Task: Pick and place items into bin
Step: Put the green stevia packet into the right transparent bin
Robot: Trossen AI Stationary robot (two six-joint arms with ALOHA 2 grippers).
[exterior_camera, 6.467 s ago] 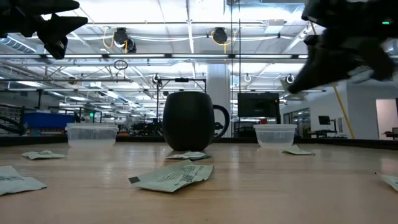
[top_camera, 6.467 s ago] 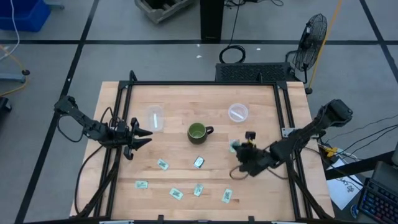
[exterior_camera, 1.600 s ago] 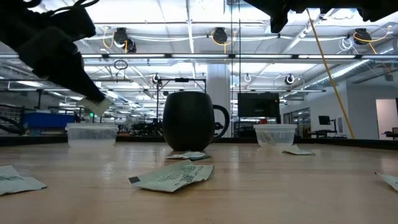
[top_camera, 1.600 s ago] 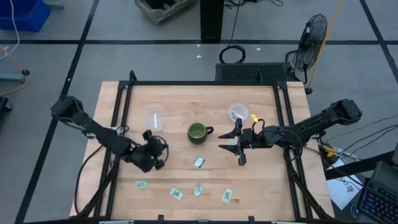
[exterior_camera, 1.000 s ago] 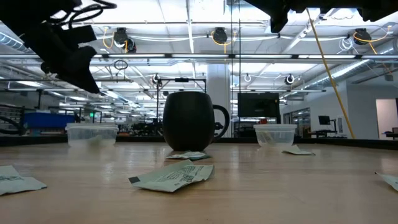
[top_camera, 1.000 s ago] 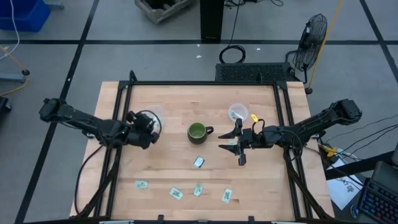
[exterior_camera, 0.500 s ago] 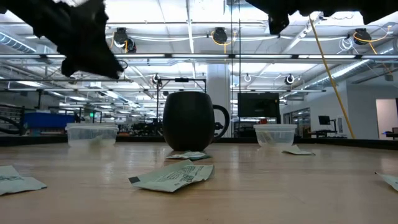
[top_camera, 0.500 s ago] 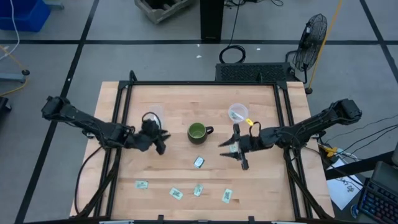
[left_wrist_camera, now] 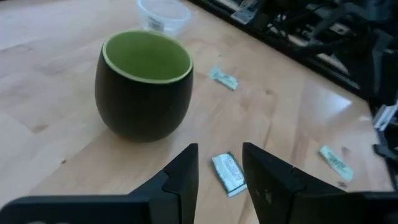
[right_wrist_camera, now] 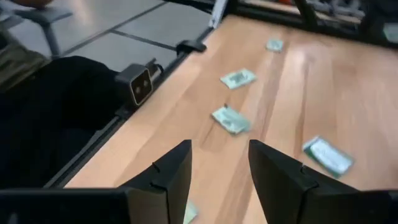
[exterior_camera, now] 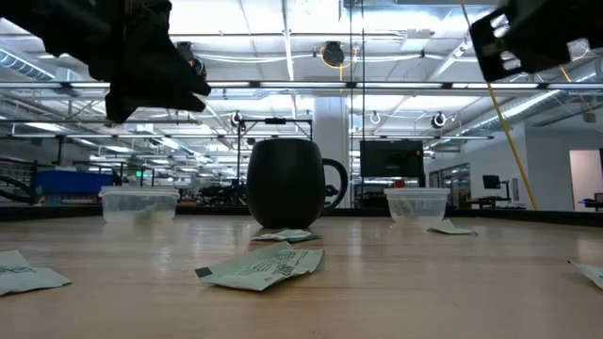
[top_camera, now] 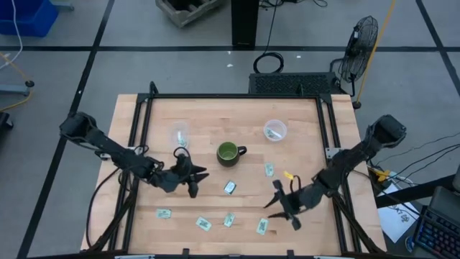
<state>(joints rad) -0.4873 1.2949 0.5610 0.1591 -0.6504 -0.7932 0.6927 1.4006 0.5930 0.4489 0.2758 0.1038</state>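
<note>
The left pincer (top_camera: 195,180) hovers open and empty beside the mug (top_camera: 228,152), fingers pointing toward the dark packet (top_camera: 230,187) that lies flat on the worktop (top_camera: 215,115), just past the fingertips and close by the mug. In the left wrist view that packet (left_wrist_camera: 229,174) sits in line with the gap between the fingers, its long axis running roughly along the reach, so the left arm is the nearer one for it. The right pincer (top_camera: 282,208), also spread and empty, hangs farther from the mug, near a pale packet (top_camera: 262,226) at the worktop's front. Other packets lie scattered along that front edge; two clear bins (top_camera: 274,130) stand behind the mug.
</note>
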